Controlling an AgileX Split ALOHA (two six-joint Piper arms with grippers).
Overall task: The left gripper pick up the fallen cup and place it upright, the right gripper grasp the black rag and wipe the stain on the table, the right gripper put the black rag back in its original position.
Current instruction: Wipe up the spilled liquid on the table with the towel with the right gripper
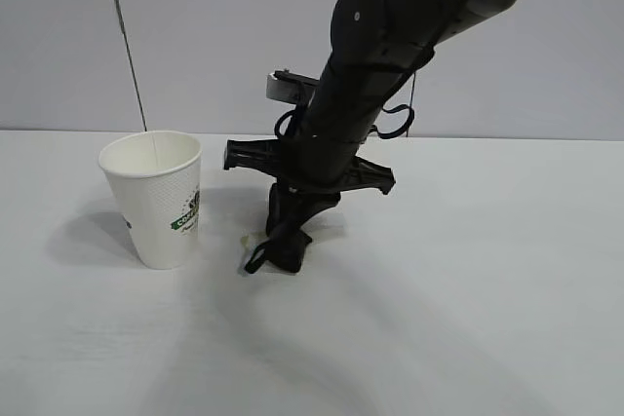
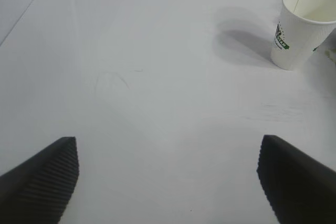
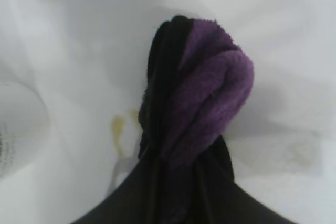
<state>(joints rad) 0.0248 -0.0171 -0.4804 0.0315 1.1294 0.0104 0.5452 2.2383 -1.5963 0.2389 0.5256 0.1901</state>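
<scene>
A white textured paper cup (image 1: 156, 197) with a green and black round logo stands upright toward the left edge of the white table (image 1: 468, 319), mouth open and empty. Just beside it, nearer the middle, the right gripper (image 1: 285, 231) pinches the bunched black rag (image 1: 283, 248), its purple patch showing, and presses it onto the surface. A pale amber stain (image 3: 118, 127) streaks the table beside the rag. The left gripper (image 2: 168, 177) hovers well apart from the cup, fingers spread wide.
</scene>
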